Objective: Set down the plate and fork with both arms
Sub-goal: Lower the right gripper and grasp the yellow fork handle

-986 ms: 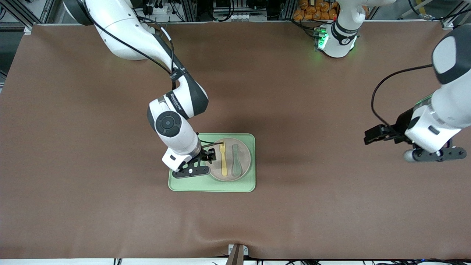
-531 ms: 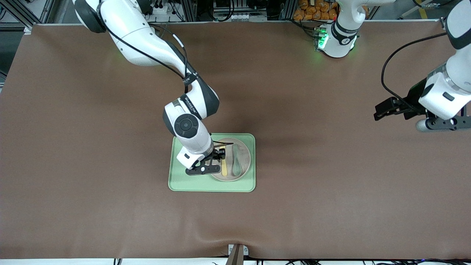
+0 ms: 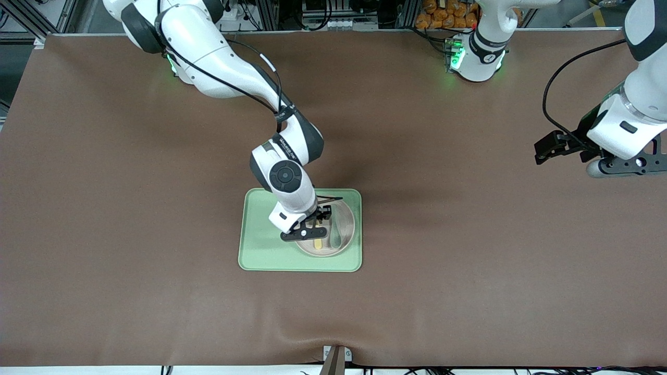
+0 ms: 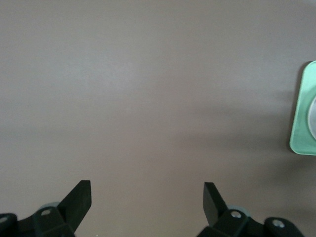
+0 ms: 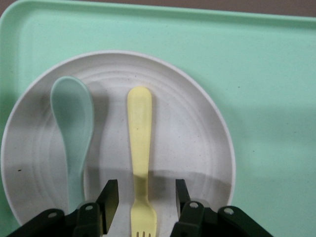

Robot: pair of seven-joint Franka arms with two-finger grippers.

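Evidently positioned to pick it up, the right gripper [image 5: 142, 201] straddles the fork [image 5: 139, 148] on the plate [image 5: 197, 148] at frame centre, jaws half-narrowed, not gripping; the left gripper [image 4: 147, 201] waits wide apart over bare table.

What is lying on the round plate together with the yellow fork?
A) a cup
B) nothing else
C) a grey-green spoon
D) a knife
C: in the right wrist view a grey-green spoon lies beside the fork on the plate, with the right pincer straddling the fork near its tines.
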